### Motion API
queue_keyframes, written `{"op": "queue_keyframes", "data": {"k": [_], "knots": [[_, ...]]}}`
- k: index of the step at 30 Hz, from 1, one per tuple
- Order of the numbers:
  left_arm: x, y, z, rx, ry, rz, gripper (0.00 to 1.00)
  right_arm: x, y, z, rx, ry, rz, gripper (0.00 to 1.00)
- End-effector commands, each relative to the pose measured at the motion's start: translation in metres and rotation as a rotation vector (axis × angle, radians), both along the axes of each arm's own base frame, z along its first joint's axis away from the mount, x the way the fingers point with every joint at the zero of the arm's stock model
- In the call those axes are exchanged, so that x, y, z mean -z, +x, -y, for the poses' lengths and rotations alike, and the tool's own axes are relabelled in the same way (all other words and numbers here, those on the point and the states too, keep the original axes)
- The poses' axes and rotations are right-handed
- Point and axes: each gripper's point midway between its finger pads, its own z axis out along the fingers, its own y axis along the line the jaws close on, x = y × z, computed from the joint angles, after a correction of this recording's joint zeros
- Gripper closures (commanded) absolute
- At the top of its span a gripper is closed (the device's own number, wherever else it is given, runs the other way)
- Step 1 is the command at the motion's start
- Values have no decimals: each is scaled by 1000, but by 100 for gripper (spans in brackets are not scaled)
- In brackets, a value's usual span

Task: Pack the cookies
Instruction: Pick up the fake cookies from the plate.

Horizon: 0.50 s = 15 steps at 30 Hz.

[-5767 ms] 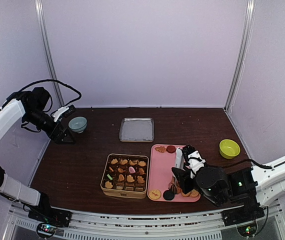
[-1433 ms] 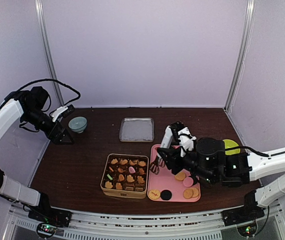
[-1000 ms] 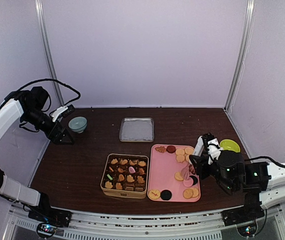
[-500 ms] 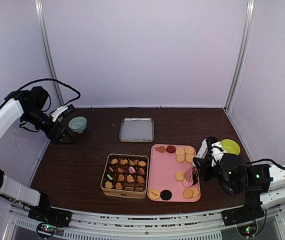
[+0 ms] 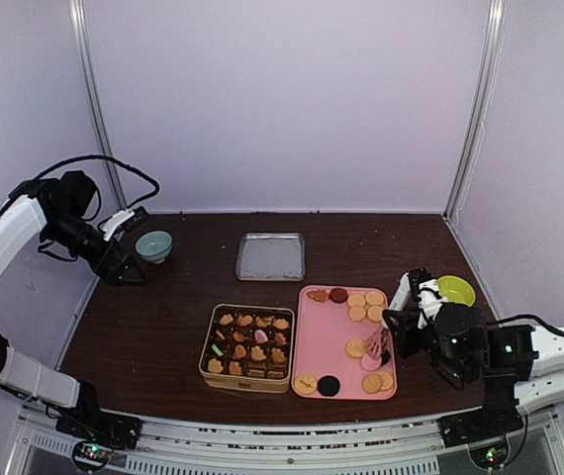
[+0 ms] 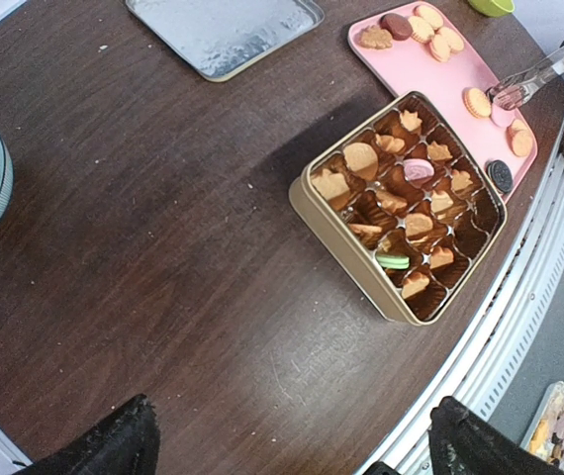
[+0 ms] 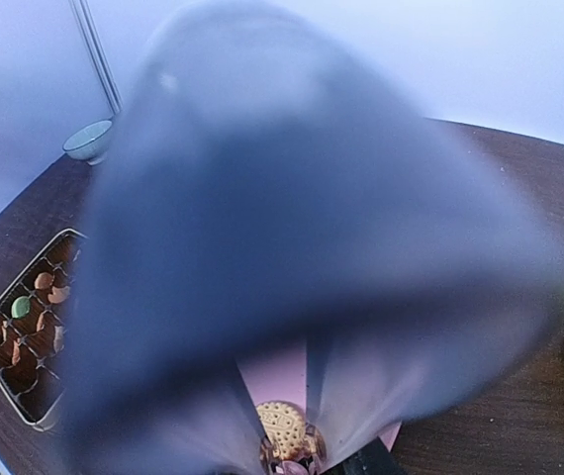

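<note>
- top external view: the cookies point(image 5: 357, 301) lie in two places, loose on a pink tray point(image 5: 322, 332) and packed in the paper cups of a gold tin point(image 5: 245, 382) just left of it.
- on the tray, a brown animal shape, a dark red round and four tan rounds sit along the far end; a tan round and a pink cookie point(image 5: 370, 363) lie mid-tray near the right rim; three more tan rounds and a black one lie at the near end.
- the tin holds mostly tan and brown pieces, with one pink and one green among them.
- metal tongs point(image 6: 534, 74) slant down from the right, their tips at the pink cookie, just beside the tan round; i cannot tell whether they pinch it.
- the right gripper point(image 5: 397, 329) hangs at the tray's right edge, its fingers closed around the tongs' handle.
- right wrist view: a dark blur fills most of it, with one tan cookie low in the middle.
- the left gripper point(image 6: 292, 450) is raised over the far left of the table point(image 5: 163, 327), fingers spread wide, holding nothing.
- a teal bowl point(image 5: 153, 245) sits beside it, a flat silver tray point(image 5: 270, 256) lies beyond the tin, and a green bowl point(image 5: 454, 291) is at the right.
</note>
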Motion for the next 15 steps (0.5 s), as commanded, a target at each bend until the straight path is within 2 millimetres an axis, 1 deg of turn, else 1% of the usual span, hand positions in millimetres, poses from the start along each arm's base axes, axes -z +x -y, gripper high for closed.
{"op": "queue_keyframes", "data": {"k": [1,4,8,11,15], "knots": [[-11,3,1,4,-17,32,2,8,-2,7,8,-19,-13,81],[-11,3,1,4,-17,34,2,-9,-1,7,5,12,12,87],[-12,4,1,3,-18,35,2,-39,-2,3,-20,48,52,91],[-12,4,1,2,-17,36,2,-59,-3,-4,-48,58,73,93],[-12,4,1,2,-14,36,2,-79,-6,-17,-91,58,99,94]]}}
